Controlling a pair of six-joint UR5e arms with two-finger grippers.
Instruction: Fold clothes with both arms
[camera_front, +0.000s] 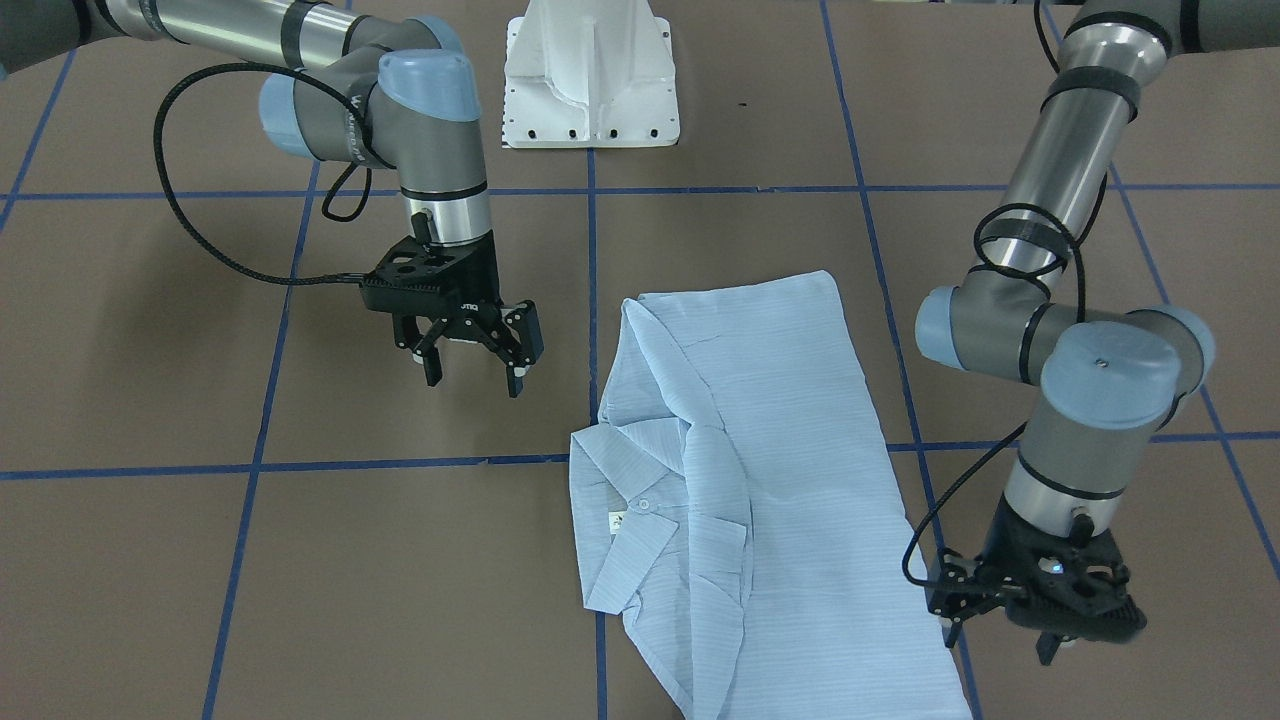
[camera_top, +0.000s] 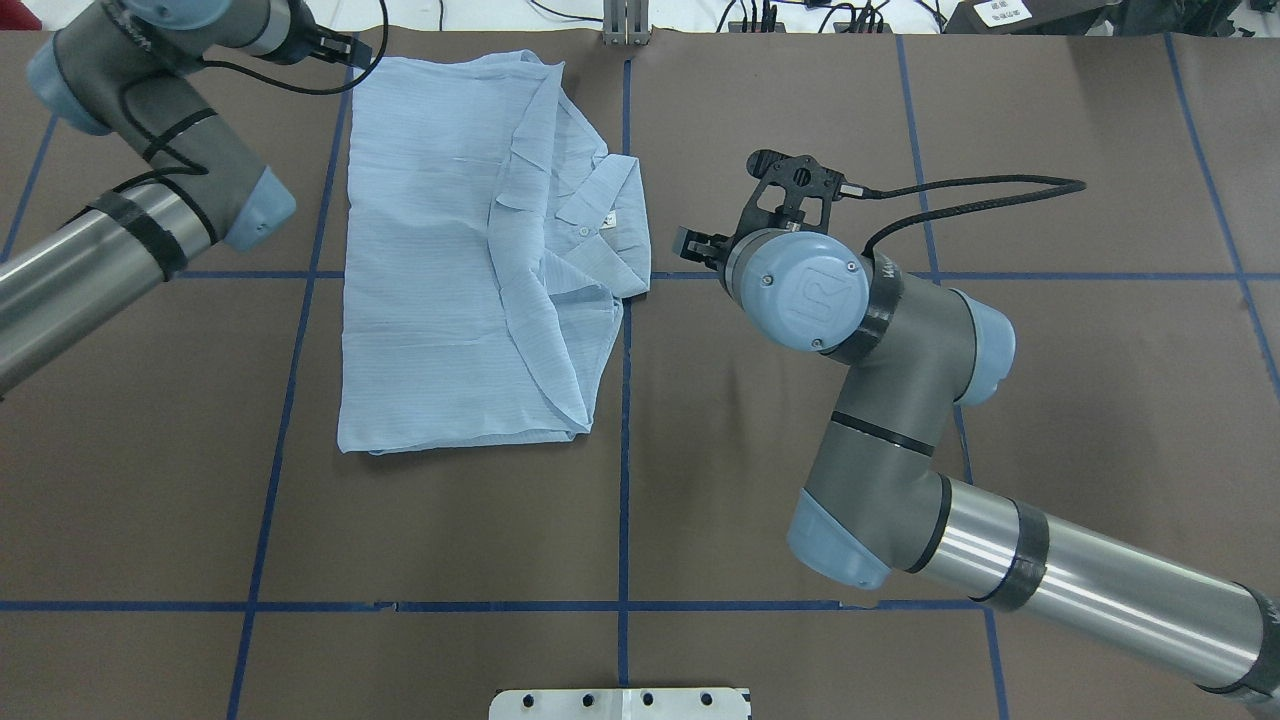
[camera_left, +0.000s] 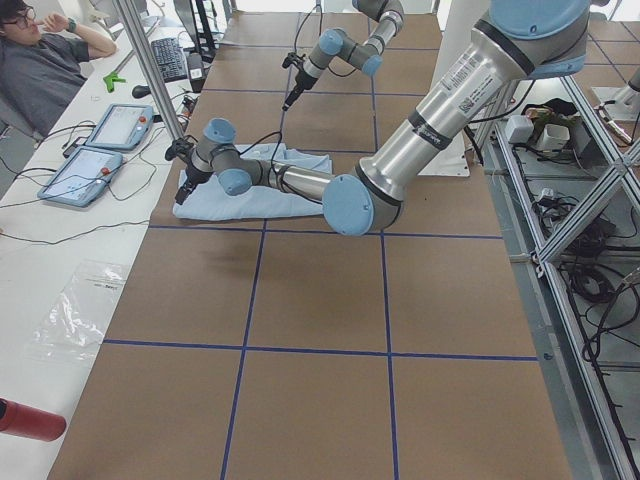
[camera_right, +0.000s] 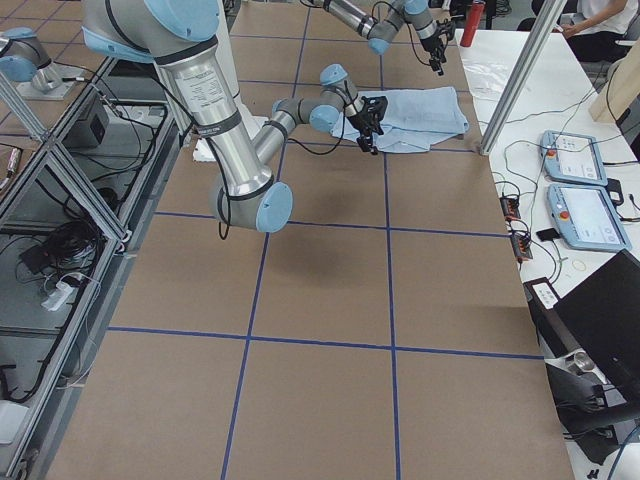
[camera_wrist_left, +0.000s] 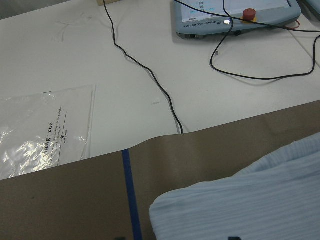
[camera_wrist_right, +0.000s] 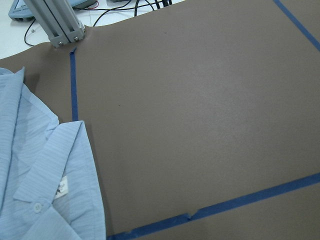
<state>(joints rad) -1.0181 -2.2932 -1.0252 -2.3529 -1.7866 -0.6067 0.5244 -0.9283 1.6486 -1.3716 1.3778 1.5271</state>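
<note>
Folded shirt (camera_front: 790, 440) on table (camera_front: 150, 560), right gripper (camera_front: 474, 378) held wide open, empty, near collar (camera_front: 640, 490) edge, left gripper (camera_front: 998, 640) at shirt corner, mostly open, whether still opening cannot be told.

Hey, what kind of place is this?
Probably a robotics lab: left arm and right arm over a table gridded with blue tape, teach pendants on the side bench, an operator seated nearby.

Pale-blue striped shirt (camera_top: 430, 300) lies folded flat on the table (camera_top: 450, 530) — collar up, buttoned — with left arm (camera_top: 150, 210) and right arm (camera_top: 900, 400) flanking it.
</note>
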